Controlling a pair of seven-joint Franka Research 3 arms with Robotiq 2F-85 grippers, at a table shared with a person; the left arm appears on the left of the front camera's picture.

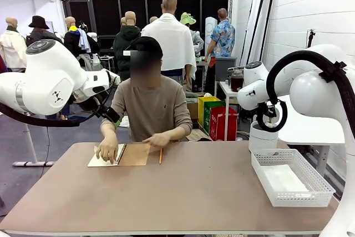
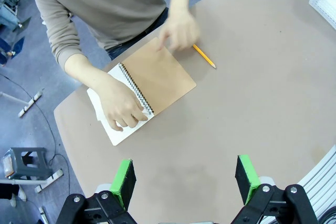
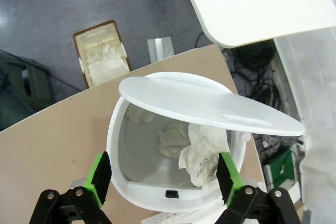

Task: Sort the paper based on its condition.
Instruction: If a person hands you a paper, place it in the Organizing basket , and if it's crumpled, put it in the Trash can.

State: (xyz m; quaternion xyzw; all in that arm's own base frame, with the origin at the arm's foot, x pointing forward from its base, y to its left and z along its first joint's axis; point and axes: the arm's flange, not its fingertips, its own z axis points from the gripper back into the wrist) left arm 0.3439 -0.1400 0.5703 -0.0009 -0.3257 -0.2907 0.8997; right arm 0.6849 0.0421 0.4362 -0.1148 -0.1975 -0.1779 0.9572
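The paper [image 2: 116, 136] under the person's hand [image 2: 123, 109] is reckoned light and floppy, best pinched at a free edge. The left gripper [image 2: 184, 182] and right gripper [image 3: 164, 179] are both spread wide, empty.

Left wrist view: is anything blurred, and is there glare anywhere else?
Left wrist view: the person's hand by the pencil is motion-blurred, the table edge bows; right wrist view: a mild sheen on the bin lid; front view: sharp, evenly lit.

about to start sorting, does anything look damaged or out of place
Crumpled white paper wads lie inside the round white plastic bin, its flat lid tilted open. At the brown spiral notebook, white sheets under the person's hand sit slightly askew. Nothing spilled.
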